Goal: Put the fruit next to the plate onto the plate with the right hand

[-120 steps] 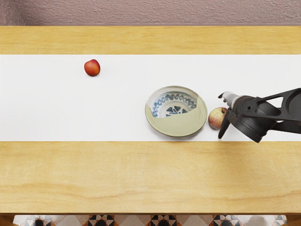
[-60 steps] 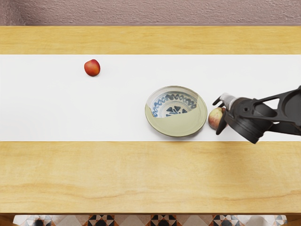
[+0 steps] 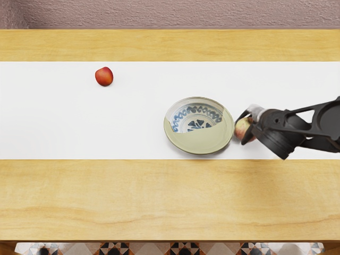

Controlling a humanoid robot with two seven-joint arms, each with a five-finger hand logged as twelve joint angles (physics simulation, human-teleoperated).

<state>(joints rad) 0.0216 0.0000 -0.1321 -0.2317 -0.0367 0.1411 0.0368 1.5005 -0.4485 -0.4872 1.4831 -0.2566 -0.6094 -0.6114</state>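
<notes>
A yellow-red peach lies on the white runner just right of the plate, a greenish dish with a blue pattern in its middle. My right hand comes in from the right edge and its dark fingers curl around the peach, covering most of its right side. The fruit still looks to be at table level, beside the plate's right rim. A second, red fruit sits far off at the upper left of the runner.
The white runner crosses the wooden table from left to right. The table's far edge meets a wall at the top.
My right hand has moved left onto the peach and its fingers have closed around it. The peach has shifted slightly towards the plate.
</notes>
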